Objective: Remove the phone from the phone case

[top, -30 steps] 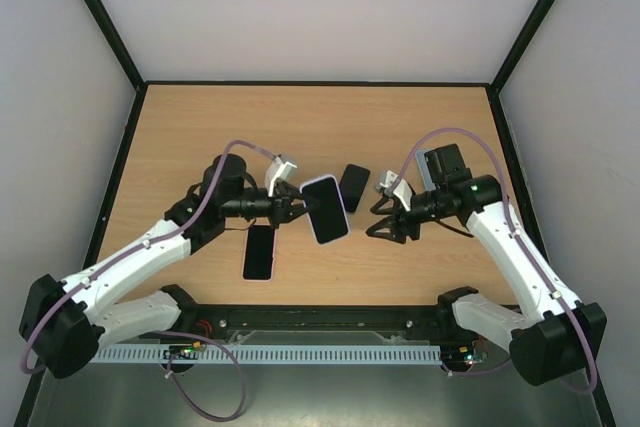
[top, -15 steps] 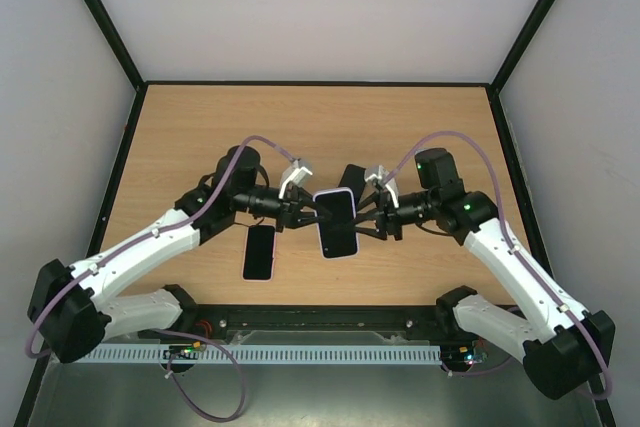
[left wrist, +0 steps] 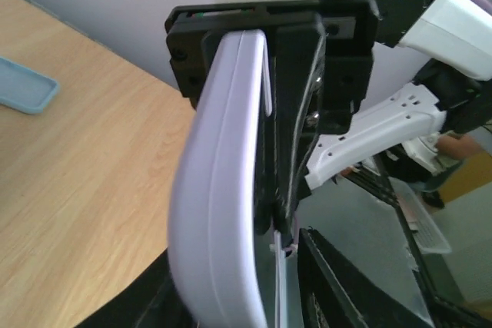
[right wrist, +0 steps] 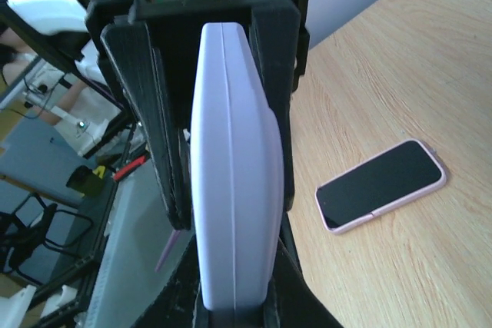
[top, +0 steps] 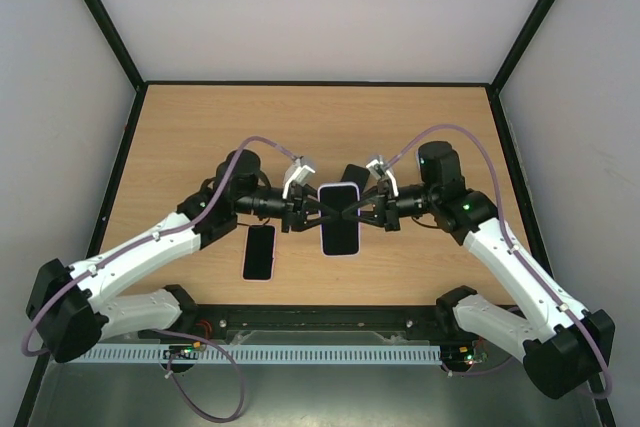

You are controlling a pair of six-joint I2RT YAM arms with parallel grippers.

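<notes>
Lilac phone case [top: 339,219] midair; right gripper [top: 366,209] clenched on right edge; left gripper [top: 312,211] opposite, grip unclear.

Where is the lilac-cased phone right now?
In the top view, the lilac-cased phone is held up at the centre, between the left gripper and the right gripper. A pink-cased phone lies flat to its left.

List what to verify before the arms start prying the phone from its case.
1. Closure of right end effector on cased phone: ok.
2. Hold by left end effector on it: cannot tell.
3. Lift of cased phone off the table: ok.
4. Any corner of its case peeled loose: cannot tell.
5. Gap to spare phone lying on the table: ok.
</notes>
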